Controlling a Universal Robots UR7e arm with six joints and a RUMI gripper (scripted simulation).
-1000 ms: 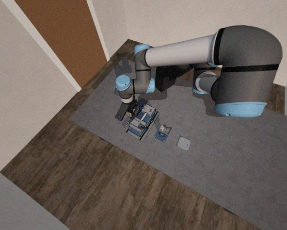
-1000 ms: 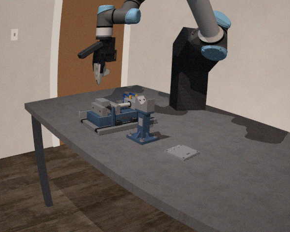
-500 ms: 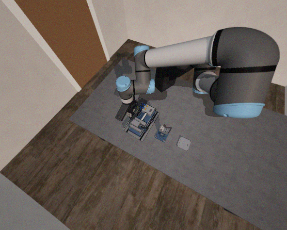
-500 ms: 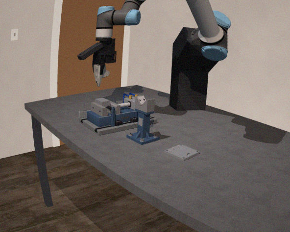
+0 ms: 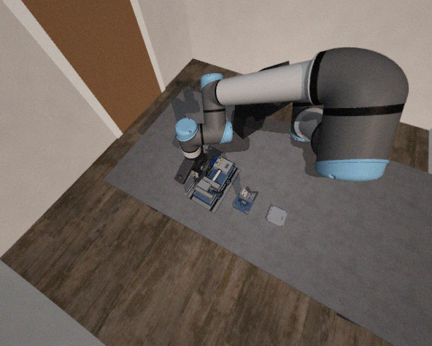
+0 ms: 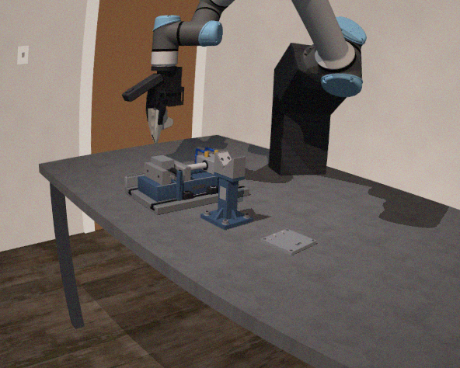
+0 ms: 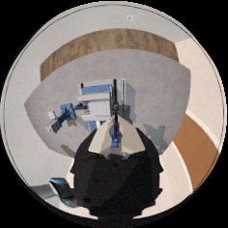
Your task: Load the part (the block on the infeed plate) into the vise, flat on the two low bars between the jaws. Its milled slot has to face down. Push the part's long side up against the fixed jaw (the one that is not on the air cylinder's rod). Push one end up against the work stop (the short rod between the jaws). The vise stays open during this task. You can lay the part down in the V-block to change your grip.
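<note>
The part, a light grey block (image 5: pixel 206 185) (image 6: pixel 162 160) (image 7: pixel 99 107), lies level in the open vise between the fixed jaw (image 5: pixel 203 195) (image 6: pixel 157 175) (image 7: pixel 95 97) and the rod-side jaw (image 6: pixel 182 170) (image 7: pixel 94 117). It looks against or very near the fixed jaw. Its underside, its slot and the low bars are hidden. End contact with the work stop cannot be made out. My gripper (image 6: pixel 155 140) (image 7: pixel 116 115) is shut and empty, above and beside the vise. The infeed plate (image 5: pixel 276 215) (image 6: pixel 287 241) bears no part.
The V-block (image 5: pixel 247 194) (image 6: pixel 232 168) stands on its blue pedestal (image 6: pixel 227 198) (image 7: pixel 68 111) between the vise and the infeed plate and holds no part. The air cylinder (image 5: pixel 223 165), with blue hoses and yellow fittings, sits at the vise's rear end.
</note>
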